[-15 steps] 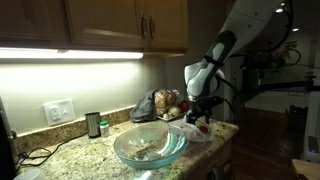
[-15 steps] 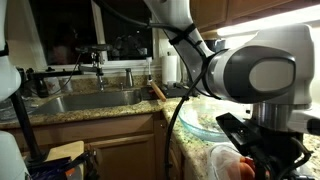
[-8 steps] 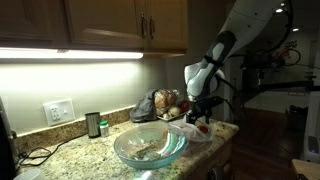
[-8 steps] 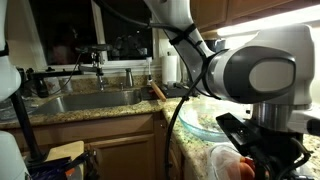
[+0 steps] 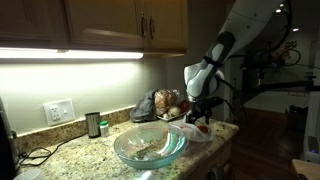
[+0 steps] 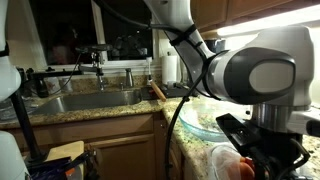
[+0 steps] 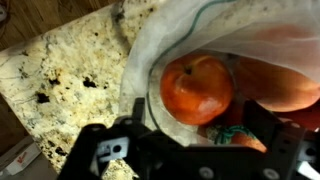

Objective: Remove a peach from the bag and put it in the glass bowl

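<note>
Pincer spread wide above round orange peach, seemingly inside crinkled translucent bag, on speckled granite counter

Gripper hangs right over the bag, which lies on the counter near its end. Peach sits in the bag's mouth, straight under the tool, with another fruit packed in beside it. Bowl is on the counter next to the gripper. Jar is beyond the bowl, bundle behind it by the wall.
</note>
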`<state>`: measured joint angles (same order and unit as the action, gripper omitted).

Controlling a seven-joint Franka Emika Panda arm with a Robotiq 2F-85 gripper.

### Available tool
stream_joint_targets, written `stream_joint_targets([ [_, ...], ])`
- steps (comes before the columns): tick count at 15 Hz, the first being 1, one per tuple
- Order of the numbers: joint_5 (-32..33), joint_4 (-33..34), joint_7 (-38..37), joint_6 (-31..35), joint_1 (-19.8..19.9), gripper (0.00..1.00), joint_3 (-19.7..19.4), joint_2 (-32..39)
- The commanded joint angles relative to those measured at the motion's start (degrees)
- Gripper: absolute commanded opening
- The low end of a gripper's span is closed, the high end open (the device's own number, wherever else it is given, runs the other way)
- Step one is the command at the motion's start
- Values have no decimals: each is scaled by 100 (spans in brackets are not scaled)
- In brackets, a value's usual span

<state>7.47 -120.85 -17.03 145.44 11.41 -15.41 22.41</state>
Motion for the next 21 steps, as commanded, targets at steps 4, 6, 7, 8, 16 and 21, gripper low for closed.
stream_joint_targets([
  [4,-153,147,84,-188,-37,100,-4,194],
  [6,-156,161,79,-190,-40,100,-9,205],
  [7,-158,171,78,-196,-40,100,-11,212],
  [8,-160,178,80,-197,-40,100,-12,219],
  [16,-159,218,59,-212,-50,61,-26,234],
  [21,-144,214,42,-230,-64,49,-29,203],
])
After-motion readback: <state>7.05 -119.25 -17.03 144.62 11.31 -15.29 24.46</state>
